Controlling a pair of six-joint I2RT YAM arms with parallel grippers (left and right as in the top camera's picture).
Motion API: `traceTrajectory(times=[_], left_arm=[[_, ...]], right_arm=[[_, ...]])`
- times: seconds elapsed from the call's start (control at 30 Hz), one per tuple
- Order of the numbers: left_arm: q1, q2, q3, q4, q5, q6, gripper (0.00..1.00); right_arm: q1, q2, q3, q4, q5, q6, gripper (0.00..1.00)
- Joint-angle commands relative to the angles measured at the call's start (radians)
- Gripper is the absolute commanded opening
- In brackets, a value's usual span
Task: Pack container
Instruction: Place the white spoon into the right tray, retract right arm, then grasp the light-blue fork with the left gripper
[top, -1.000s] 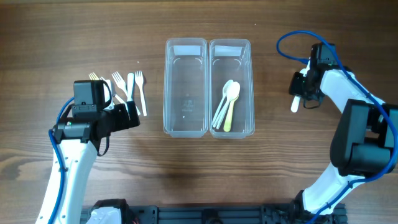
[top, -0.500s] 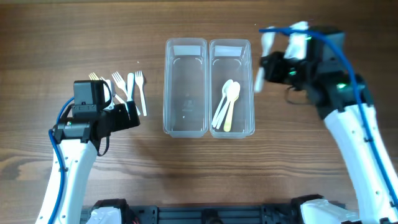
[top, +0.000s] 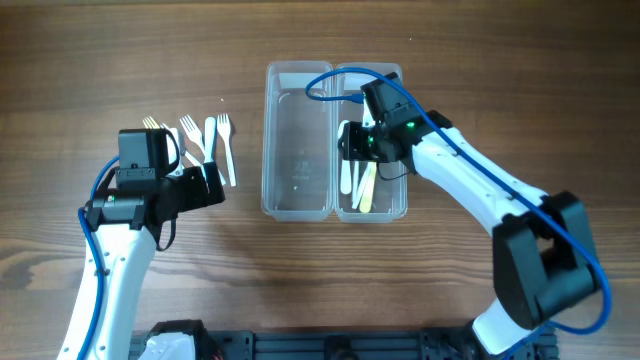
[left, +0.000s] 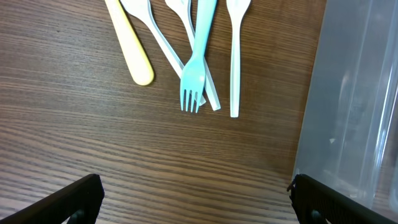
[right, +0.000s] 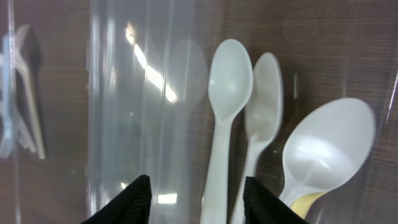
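Across wood surface (top: 60, 60): hovering right gripper (right: 198, 186) over 3 o'clock bin (top: 401, 100), jaws parted, prob. grouping spoon (right: 230, 81) w/ other spoons (right: 264, 87); hanging left gripper (left: 196, 186) wide, empty, at forks' (left: 193, 81) 6 o'clock.

containers (top: 298, 150) 2 | forks (top: 226, 150) 5 | spoons (right: 229, 81) 3 white, 1 yellow

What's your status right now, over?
Left gripper open, empty, near the forks. Right gripper open over right bin, spoons inside. Left bin empty; forks unpacked; nothing blocking.
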Motion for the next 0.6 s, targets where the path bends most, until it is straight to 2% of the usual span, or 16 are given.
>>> traceTrajectory(times=[0.0,0.2,0.3,0.4,0.47,0.57], left_arm=[[0.003,0.003,0.022,0.002,-0.005,0.016,1.00],[0.002,0.003,0.022,0.035,0.003,0.004,1.00],[0.002,0.003,0.022,0.059,0.121,-0.118,1.00],[0.002,0.003,0.022,0.060,0.279,-0.206,1.00],[0.002,0.003,0.022,0.059,0.291,-0.206,1.00],[0.000,0.005,0.022,0.063,0.287,-0.203,0.92]], right_arm=[[0.002,-0.153,0.038,0.008,-0.027,-0.083,0.58],[-0.060,-0.474,0.038,-0.048,0.135,-0.090,0.60],[-0.153,-0.589,0.038,-0.111,0.136,-0.083,0.60],[-0.257,-0.641,0.038,-0.181,0.136,-0.083,0.60],[-0.314,-0.642,0.038,-0.224,0.136,-0.083,0.61],[-0.397,-0.627,0.038,-0.279,0.136,-0.083,0.66]])
